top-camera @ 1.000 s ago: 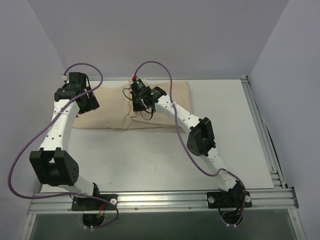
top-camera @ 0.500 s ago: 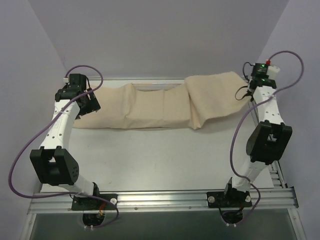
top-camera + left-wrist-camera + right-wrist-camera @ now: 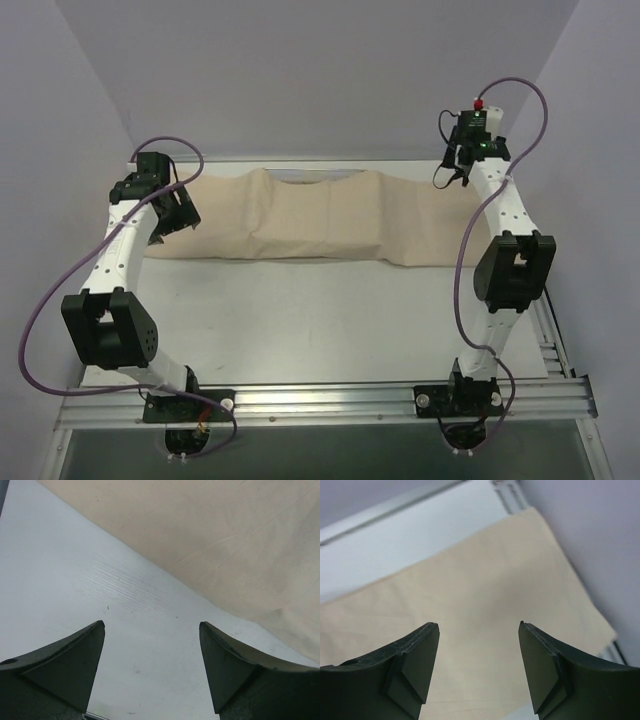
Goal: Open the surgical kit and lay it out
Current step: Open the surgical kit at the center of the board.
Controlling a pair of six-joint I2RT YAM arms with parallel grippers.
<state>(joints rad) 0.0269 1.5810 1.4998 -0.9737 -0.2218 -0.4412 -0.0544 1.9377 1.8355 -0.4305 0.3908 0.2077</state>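
The surgical kit shows as a large beige cloth wrap point(image 3: 320, 220) spread along the back of the table, with a raised bulge near its middle at the far edge. My right gripper point(image 3: 455, 168) hangs open above the cloth's right end, close to the right wall. In the right wrist view the cloth point(image 3: 485, 580) lies flat below the open gripper point(image 3: 479, 625), with nothing between its fingers. My left gripper point(image 3: 175, 215) is open at the cloth's left end. In the left wrist view the gripper point(image 3: 151, 625) is over bare table, with the cloth edge point(image 3: 240, 545) just beyond.
The white table point(image 3: 300, 320) runs from the cloth to the aluminium rail point(image 3: 320, 395) at the near edge. Another rail point(image 3: 525, 270) runs along the right side. Grey walls point(image 3: 320, 70) close in the back and both sides.
My right gripper drew a fold of the cloth from the middle out to the right, then opened and let it go. The flap now lies flat. The left arm has hardly moved.
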